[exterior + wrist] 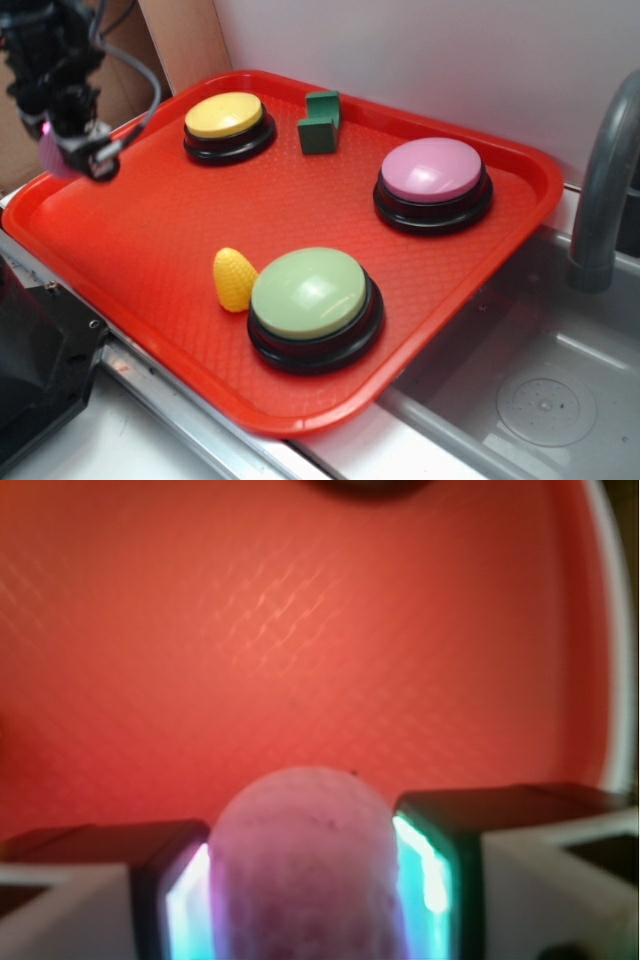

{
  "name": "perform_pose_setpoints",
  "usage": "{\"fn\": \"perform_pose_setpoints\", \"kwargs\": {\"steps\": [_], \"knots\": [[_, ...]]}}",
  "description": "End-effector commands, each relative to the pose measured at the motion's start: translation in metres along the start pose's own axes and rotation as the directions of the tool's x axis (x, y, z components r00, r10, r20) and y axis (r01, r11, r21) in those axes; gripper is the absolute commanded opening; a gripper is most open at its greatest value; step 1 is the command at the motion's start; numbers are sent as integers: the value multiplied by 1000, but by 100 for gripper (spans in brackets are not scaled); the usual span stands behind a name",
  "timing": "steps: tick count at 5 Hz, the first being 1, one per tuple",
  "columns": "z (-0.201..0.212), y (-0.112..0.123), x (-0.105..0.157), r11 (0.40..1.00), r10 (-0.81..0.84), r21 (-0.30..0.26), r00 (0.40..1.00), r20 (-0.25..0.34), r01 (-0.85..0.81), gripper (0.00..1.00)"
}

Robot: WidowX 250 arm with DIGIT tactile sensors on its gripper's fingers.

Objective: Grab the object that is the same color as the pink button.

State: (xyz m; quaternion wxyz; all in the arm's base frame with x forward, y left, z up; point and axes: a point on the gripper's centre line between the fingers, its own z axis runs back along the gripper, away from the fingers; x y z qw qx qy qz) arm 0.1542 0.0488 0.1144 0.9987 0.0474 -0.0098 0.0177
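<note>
A small pink ball [305, 865] with a bumpy surface fills the gap between my two fingers in the wrist view, pressed on both sides by the pads [190, 905]. In the exterior view my gripper [72, 150] hangs over the tray's far left corner, shut on the pink ball [50, 152], which peeks out at the left of the fingers. The pink button [432, 172], a large dome on a black base, sits at the tray's right side, far from the gripper.
The red tray [150, 240] also carries a yellow button [226, 116], a green button [310, 292], a yellow corn-shaped toy [234, 279] and a dark green block [320, 123]. A sink [540, 400] and a grey faucet [600, 190] lie to the right.
</note>
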Motion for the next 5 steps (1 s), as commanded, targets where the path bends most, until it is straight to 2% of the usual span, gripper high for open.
{"fn": "perform_pose_setpoints", "kwargs": {"steps": [1,2,3,4,5], "knots": [[86,-8,55,997,8,-79,993,116,1,0],[87,-31,75,1000,-4,-4,995,102,5,0],[81,-41,82,1000,-6,24,996,84,4,0],[65,-39,89,999,47,-26,998,46,-46,0],[60,-36,93,999,39,-17,997,63,-38,0]]}}
